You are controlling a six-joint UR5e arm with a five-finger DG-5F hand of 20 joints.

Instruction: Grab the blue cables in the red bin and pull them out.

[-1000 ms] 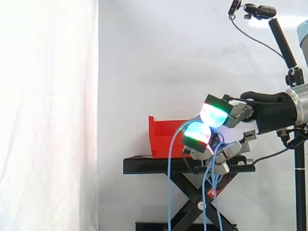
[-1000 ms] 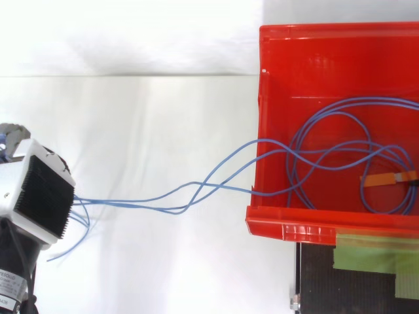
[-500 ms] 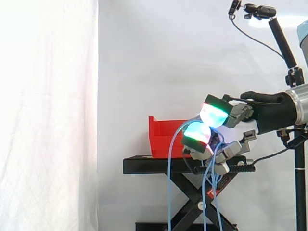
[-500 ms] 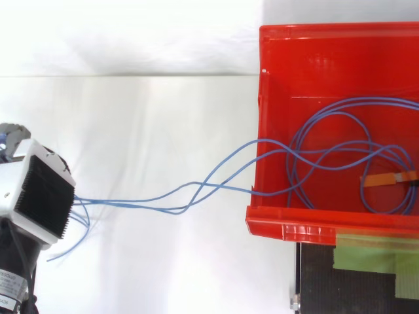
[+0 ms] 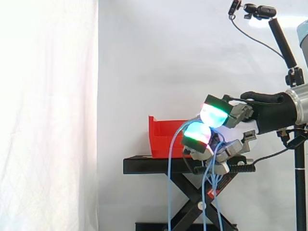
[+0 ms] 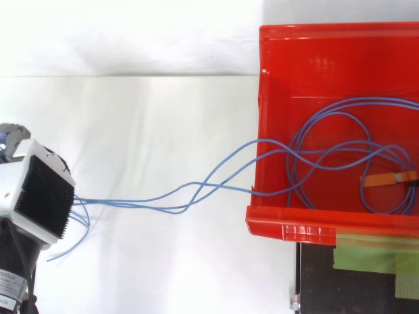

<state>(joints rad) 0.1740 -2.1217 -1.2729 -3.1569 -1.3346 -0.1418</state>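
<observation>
Extraction part done: red bin [image 5: 166,137] on black stand [image 5: 144,166] held coiled blue cables [image 5: 169,192], with strands crossing its rim to the hand [image 5: 236,114], whose fingers were curled around them. Next move probably calls for drawing farther away until the coils clear.

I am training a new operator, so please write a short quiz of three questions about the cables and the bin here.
1. True or false: the blue cables lie wholly outside the red bin.
2. What is the hand shut on? A) the blue cables B) the bin's rim C) nothing
3. Fill in: the red bin stands on a black ____.
Key: 1 false; 2 A; 3 stand.
</observation>
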